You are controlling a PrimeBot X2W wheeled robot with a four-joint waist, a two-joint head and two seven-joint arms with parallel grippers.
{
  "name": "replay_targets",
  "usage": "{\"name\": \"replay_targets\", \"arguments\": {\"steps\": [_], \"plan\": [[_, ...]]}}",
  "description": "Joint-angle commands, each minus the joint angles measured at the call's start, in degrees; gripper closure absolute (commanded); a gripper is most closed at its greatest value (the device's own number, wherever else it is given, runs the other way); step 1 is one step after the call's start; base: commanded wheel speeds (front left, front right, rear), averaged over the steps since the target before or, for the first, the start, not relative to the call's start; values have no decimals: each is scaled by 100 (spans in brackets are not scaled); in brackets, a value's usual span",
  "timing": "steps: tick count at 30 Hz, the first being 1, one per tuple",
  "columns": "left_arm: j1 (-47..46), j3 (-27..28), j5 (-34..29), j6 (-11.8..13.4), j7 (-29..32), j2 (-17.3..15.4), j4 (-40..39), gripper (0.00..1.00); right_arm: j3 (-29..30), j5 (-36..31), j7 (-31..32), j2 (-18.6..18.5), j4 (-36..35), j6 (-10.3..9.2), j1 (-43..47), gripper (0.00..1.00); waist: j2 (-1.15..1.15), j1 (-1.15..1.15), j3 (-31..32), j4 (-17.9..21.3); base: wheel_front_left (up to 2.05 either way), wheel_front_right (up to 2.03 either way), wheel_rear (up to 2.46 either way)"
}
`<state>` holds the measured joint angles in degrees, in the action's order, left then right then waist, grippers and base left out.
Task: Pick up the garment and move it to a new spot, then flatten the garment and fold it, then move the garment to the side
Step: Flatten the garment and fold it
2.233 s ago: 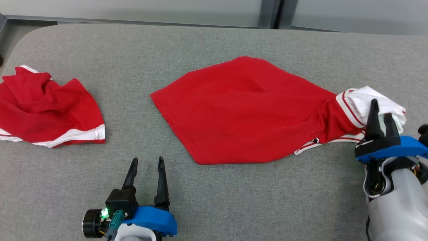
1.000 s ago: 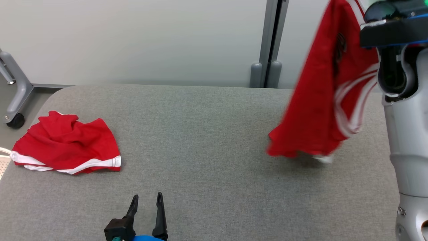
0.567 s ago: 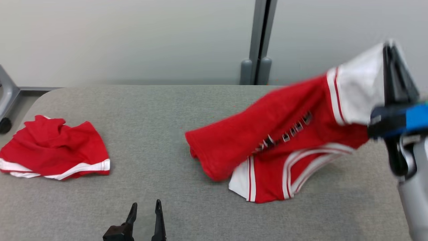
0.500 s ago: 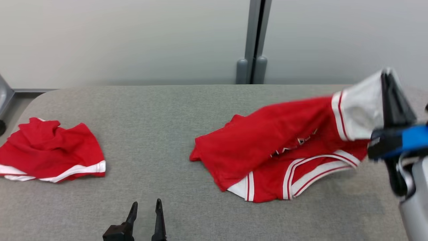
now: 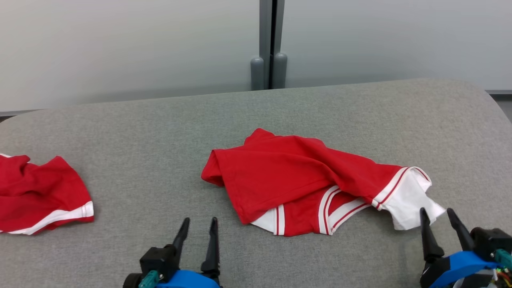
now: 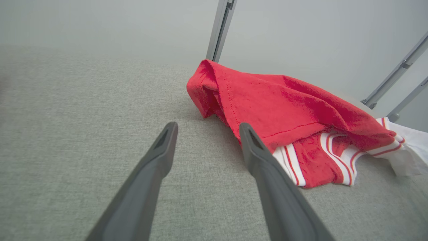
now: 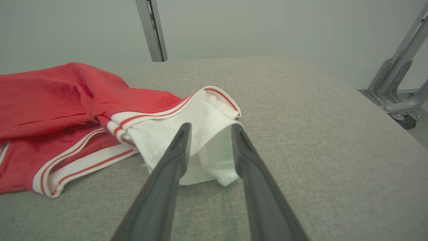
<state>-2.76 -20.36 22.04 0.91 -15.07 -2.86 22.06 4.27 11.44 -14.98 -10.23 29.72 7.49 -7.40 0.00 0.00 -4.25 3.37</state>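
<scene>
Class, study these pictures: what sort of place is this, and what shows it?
Probably a robotics test room: a cloth-covered grey table, plain partition panels joined by a metal post, and a castor-wheeled metal frame.

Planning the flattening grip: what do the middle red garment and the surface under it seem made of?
The red garment: soft matte knit, probably cotton jersey; it drapes in loose folds, with stitched hems and white striped trim. Its white sleeve: similar cloth, limp and crumpled. The table surface: grey matte woven fabric with fine visible weave; possibly padded, judging by its rounded edge.
</scene>
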Motion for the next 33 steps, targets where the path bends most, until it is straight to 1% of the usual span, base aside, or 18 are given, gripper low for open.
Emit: {"name": "replay_targets", "arguments": {"steps": [1,5,8,14,22,28,29,31,32,33], "plan": [[-93,-72,64,-58,-16,-2,46,0,34,-36,-31,82,-11,1,147,0,0,0,-23,28,0,0,0],[-257,-395,383,-220,-16,-3,274,0,188,-82,-32,323,-182,1,199,0,0,0,-152,163,0,0,0],[-416,-547,702,-337,-17,-5,375,0,225,-98,-30,396,-347,1,141,0,0,0,-256,269,0,0,0],[-666,-600,1142,-397,-16,-2,505,0,140,-71,-30,453,-578,1,-53,0,0,0,-449,484,0,0,0],[-946,-544,1237,-350,-16,-4,863,0,72,-6,-31,458,-791,1,-201,0,0,0,-647,684,0,0,0],[-1102,-519,1226,-59,-16,-3,1141,0,38,-8,-31,495,-916,1,-299,0,0,0,-753,785,0,0,0],[-1115,-528,1243,-43,-16,-2,1160,0,33,5,-31,504,-938,1,-302,0,0,0,-762,795,0,0,0],[-1138,-558,1312,-148,-16,-1,1095,0,10,5,-31,517,-961,1,-302,0,0,0,-777,818,0,0,0],[-1148,-562,1307,-176,-16,-2,1067,5,2,8,-31,523,-965,1,-307,0,0,0,-781,827,0,0,0],[-1157,-551,1299,-190,-16,-6,1045,60,0,11,-31,527,-971,1,-320,0,0,0,-785,835,0,0,0]]}}
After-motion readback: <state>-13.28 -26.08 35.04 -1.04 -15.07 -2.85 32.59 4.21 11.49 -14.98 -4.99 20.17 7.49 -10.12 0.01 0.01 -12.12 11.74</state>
